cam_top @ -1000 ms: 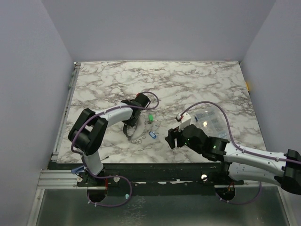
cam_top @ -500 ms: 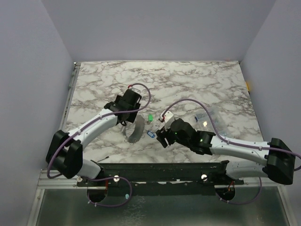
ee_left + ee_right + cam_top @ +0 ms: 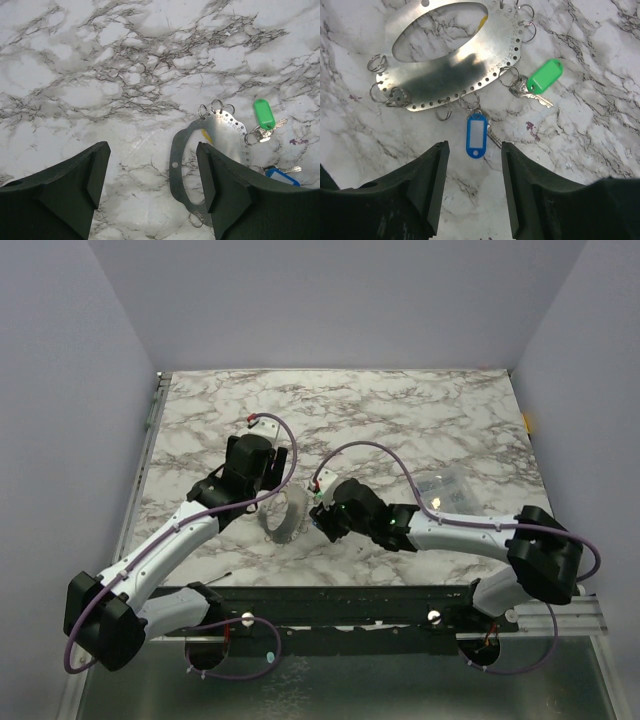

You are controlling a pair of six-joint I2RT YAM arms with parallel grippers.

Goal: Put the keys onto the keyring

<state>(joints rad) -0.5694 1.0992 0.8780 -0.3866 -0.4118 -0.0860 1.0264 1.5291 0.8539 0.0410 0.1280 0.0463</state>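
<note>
Looking down from the top camera, you see the keyring (image 3: 285,518) lying flat on the table (image 3: 400,410) between your two hands. The left hand (image 3: 268,472) hangs just behind it. The right hand (image 3: 322,520) is at its right edge, over the keys, so the right arm is the nearer one.

In the left wrist view, the left hand (image 3: 152,150) is spread wide and holds nothing. The keyring (image 3: 227,135) sits ahead and to the right of it. The green key (image 3: 263,114) and the blue key (image 3: 281,175) lie beside the ring, on its right side. A bit of yellow shows under the ring.

In the right wrist view, the right hand (image 3: 472,152) is open too and pinches nothing. The blue key (image 3: 476,135) lies right in the gap between its fingers (image 3: 432,185). Its long side points from the hand toward the keyring (image 3: 440,85), so I think closing would squeeze its thin sides. The green key (image 3: 545,75) lies off to the right. You can tell that the keys are hooked on.
</note>
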